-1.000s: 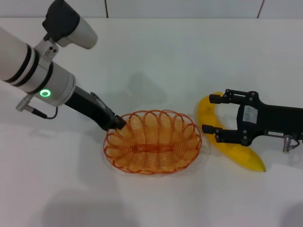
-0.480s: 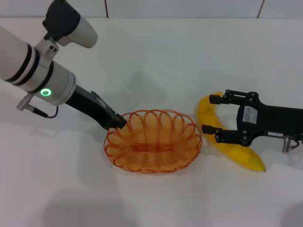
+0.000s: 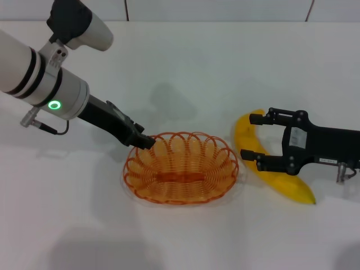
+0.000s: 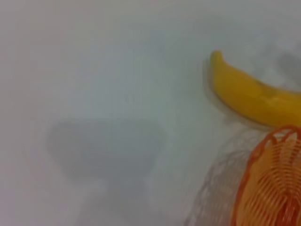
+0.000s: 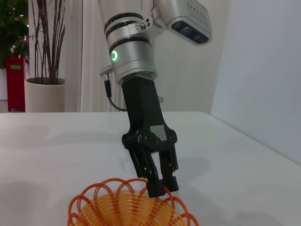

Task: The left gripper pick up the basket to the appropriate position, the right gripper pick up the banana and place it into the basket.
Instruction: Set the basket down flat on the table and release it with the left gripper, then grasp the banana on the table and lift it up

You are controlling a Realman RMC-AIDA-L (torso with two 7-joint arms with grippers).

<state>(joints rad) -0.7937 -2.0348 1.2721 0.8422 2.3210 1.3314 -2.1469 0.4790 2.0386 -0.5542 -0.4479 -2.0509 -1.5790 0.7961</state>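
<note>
Key relation: the banana (image 3: 269, 161) lies directly under and between the fingers of the right gripper (image 3: 254, 136), which sits wide open w/ one finger over the far end and one over the middle of the fruit, jaws not yet touching it as far as head view shows. Banana's long axis runs diagonally, far-left tip up by the gripper's far finger, near-right tip trailing toward the near edge of the table (image 3: 185, 67); the fingers are spaced roughly along that axis, approx over its far half, so a close would go along the length, not across the width. Right arm is plainly the nearer one; banana is just right of the basket (image 3: 181, 167), apart from it by a narrow gap. Left gripper (image 3: 145, 141) is at the basket's far-left rim; in the right wrist view its fingers (image 5: 162, 181) look narrow and pinched over the wire loops, prob. holding the rim, tho exact contact is hard to confirm. Basket rests on the table, centre of scene. Materials: banana is smooth, glossy, bright yellow, plastic-looking, curved, so likely a bit slippery under hard fingers. Basket is thin orange looped wire, scalloped rim, see-through sides, shallow oval, prob. light and liable to tip if lifted by one edge. Table is plain white, matte.
</note>
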